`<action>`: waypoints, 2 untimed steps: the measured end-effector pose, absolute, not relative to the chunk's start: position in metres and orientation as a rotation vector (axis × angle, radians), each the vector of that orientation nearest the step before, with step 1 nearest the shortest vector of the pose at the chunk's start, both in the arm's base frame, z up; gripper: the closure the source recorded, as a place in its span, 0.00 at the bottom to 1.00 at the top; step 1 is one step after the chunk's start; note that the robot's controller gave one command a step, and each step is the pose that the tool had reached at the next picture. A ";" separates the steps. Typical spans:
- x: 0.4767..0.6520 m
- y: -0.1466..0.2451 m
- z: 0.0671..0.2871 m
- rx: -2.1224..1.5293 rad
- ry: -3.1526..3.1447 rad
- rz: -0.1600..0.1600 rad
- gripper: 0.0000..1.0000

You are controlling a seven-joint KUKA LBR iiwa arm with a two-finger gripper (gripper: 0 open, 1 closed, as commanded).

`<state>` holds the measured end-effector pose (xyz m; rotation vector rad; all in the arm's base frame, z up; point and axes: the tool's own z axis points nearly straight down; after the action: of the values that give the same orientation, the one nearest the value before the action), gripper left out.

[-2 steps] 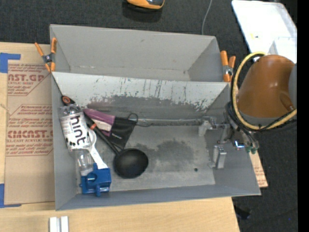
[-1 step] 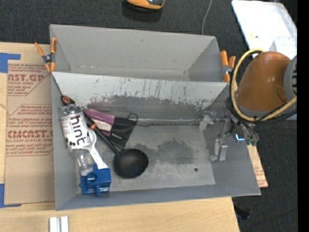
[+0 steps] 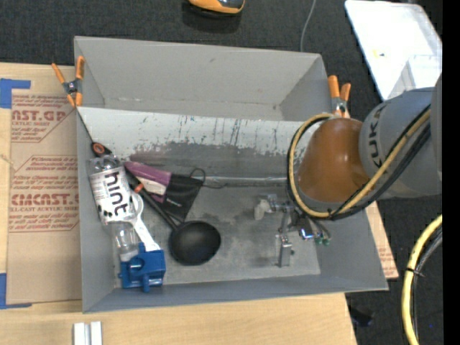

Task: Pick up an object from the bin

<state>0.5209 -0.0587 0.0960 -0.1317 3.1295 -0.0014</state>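
Whether the claw is open or closed I cannot tell. It sits low over the bare floor of the bin, well to the right of the clear bottle with black lettering, and nothing shows in its grasp. The closest candidate is the black ladle. Its round bowl lies just right of the bottle's neck, between bottle and claw, and its handle runs up towards a purple-and-black piece beside the bottle's label. A blue block touches the bottle's cap end. To do this well, I judge the claw should shift towards the bottle and centre over the ladle's thin handle, since the domed bowl would likely slip, then descend squarely
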 end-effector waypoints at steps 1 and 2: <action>0.483 -0.059 0.069 0.021 3.129 -0.004 0.00; 0.500 0.021 0.070 0.023 3.135 0.012 0.00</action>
<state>0.4998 0.0211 0.0699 0.0234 3.1349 0.0122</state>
